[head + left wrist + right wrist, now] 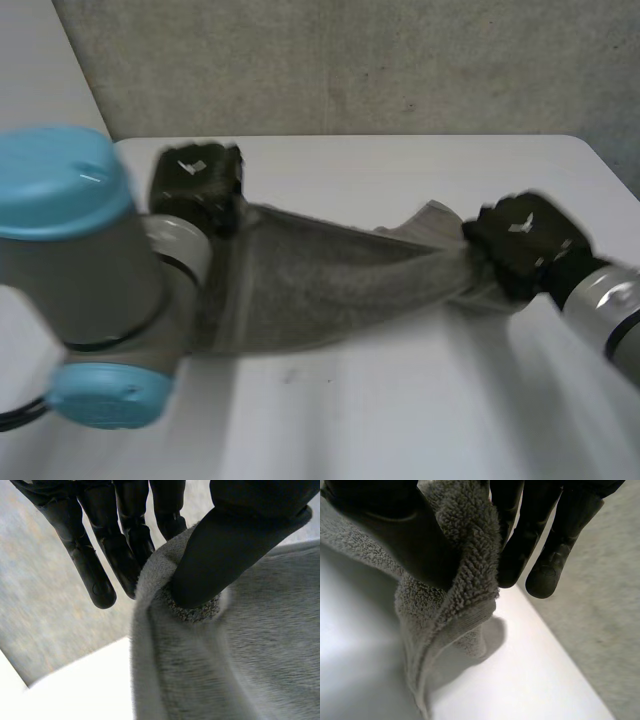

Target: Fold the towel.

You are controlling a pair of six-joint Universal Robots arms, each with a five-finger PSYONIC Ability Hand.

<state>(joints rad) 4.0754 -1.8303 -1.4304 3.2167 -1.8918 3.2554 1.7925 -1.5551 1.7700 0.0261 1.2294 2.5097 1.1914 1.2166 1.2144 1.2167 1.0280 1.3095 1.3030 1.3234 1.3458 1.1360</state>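
Observation:
A grey towel hangs stretched between my two hands above the white table. My left hand holds its left end: the thumb presses the towel's edge against the fingers. Over at the other end, my right hand pinches the bunched towel between thumb and fingers. That end droops a short way below the hand, clear of the table.
A grey wall stands behind the table's far edge. My left arm's grey joint with light-blue caps fills the near left. The right forearm comes in from the right.

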